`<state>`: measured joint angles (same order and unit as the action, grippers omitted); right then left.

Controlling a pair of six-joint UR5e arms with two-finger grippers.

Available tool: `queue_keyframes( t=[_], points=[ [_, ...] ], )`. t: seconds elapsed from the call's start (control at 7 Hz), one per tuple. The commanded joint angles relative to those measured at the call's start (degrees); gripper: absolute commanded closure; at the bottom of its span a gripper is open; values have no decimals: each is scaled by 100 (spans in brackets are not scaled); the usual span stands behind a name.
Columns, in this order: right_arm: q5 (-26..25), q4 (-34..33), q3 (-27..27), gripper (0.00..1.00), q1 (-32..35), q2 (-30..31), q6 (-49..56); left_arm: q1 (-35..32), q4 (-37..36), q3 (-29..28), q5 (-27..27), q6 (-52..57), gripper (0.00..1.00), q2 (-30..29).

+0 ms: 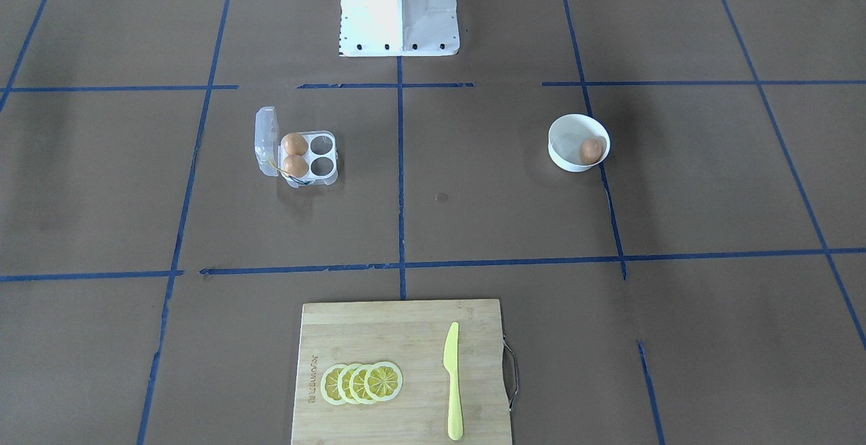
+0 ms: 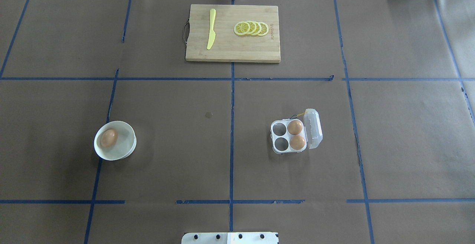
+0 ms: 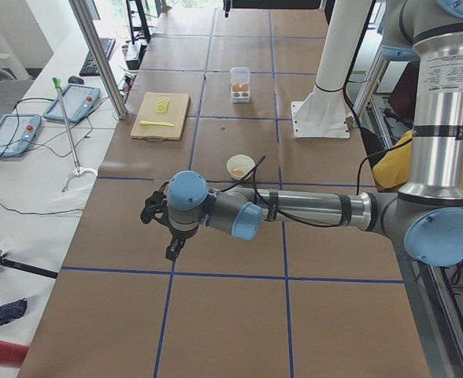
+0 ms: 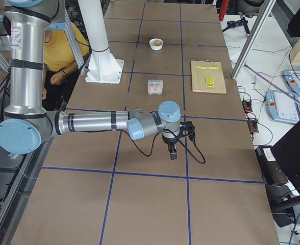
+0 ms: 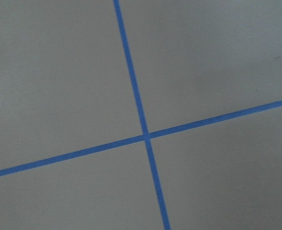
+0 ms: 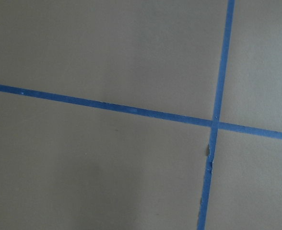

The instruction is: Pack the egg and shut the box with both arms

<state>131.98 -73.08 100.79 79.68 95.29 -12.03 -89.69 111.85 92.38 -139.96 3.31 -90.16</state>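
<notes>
One tan egg [image 1: 590, 151] lies in a round white bowl [image 1: 563, 135], also seen in the overhead view [image 2: 108, 137]. The clear box [image 1: 318, 155] stands open with its lid [image 1: 266, 141] tipped up at its side; two eggs [image 2: 295, 127] fill the cells nearest the lid and the other two cells are empty. My left gripper [image 3: 172, 249] shows only in the exterior left view, high over bare table, well short of the bowl [image 3: 240, 166]. My right gripper [image 4: 173, 153] shows in the exterior right view and at the top edge of the exterior left view, short of the box [image 4: 155, 87]. I cannot tell whether either is open or shut.
A wooden cutting board [image 1: 379, 337] with lemon slices [image 1: 362, 383] and a yellow knife [image 1: 452, 377] lies at the far edge from the robot. The white pedestal [image 1: 399, 12] stands at the robot's side. Both wrist views show only brown paper and blue tape lines.
</notes>
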Motion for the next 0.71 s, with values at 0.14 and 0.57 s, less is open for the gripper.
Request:
queue_keyframes(
  t=[0.14, 0.57],
  points=[
    [21, 558, 134, 0, -5, -45, -210, 4, 2093, -308, -589, -84, 0, -116],
    [485, 566, 90, 0, 4, -19, -449, 388, 3704, 7, -435, -1260, 0, -64]
  ],
)
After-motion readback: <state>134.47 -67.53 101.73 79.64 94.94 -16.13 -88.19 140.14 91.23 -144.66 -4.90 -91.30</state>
